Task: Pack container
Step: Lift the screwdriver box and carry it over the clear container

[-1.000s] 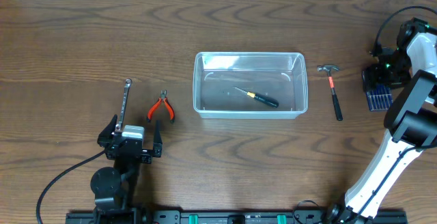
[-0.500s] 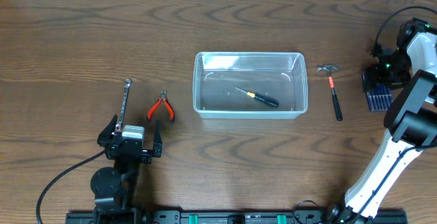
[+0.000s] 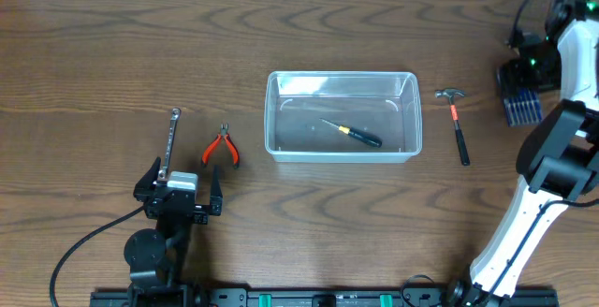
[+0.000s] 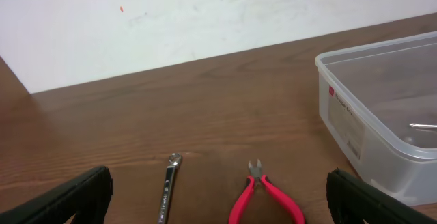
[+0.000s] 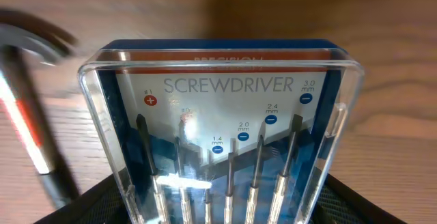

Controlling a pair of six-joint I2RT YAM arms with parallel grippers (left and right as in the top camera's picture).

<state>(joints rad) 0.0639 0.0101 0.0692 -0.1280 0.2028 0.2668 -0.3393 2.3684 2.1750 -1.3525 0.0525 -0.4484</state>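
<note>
Overhead shows the big clear plastic tub with round corners point(image 3: 343, 75) in the middle of the brown wooden table point(image 3: 112, 45). A small black and yellow screwdriver point(image 3: 354, 134) lies inside it, so I think the packing has begun. A little hammer with a red and black handle point(image 3: 458, 124) lies just beside the tub on its right. Red-handled pliers point(image 3: 221, 148) and a long silver wrench point(image 3: 169, 143) lie apart from the tub on its left.

The right gripper point(image 5: 218, 205) is far off by the right edge of the table. It is pinching a clear and blue case of tiny screwdrivers point(image 5: 222, 128), with one dark finger on each side of the case. I think it holds the case this way so it can carry it over to the tub.

The left gripper point(image 3: 182, 185) has its fingers spread wide and holds nothing. It is raised, near the pliers and the wrench and facing them, so it looks ready to reach for one of them
</note>
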